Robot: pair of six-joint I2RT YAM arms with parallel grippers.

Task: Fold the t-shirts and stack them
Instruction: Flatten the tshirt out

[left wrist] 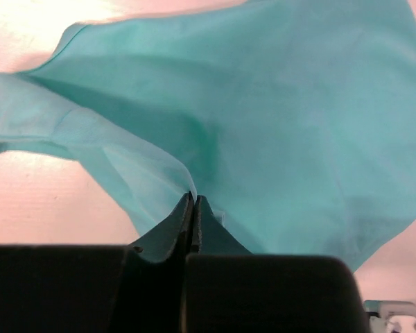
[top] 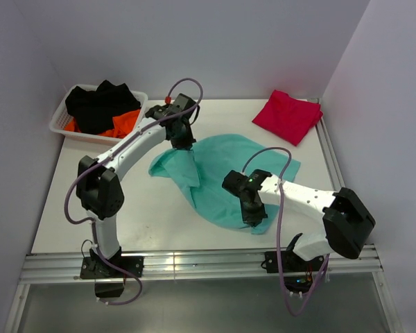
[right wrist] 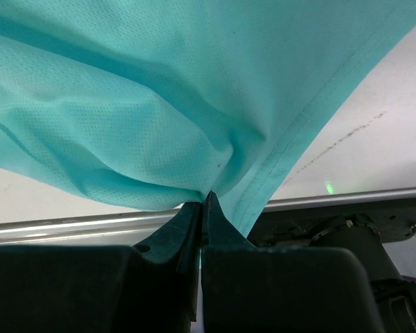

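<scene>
A teal-green t-shirt lies rumpled in the middle of the table, partly lifted. My left gripper is shut on its far left part; the left wrist view shows the fabric pinched between the closed jaws. My right gripper is shut on the near hem; the right wrist view shows the cloth bunched at the closed jaws. A folded crimson-red t-shirt lies at the back right.
A white basket at the back left holds black and orange clothes. A metal rail runs along the table's near edge. Walls close in on the back and right.
</scene>
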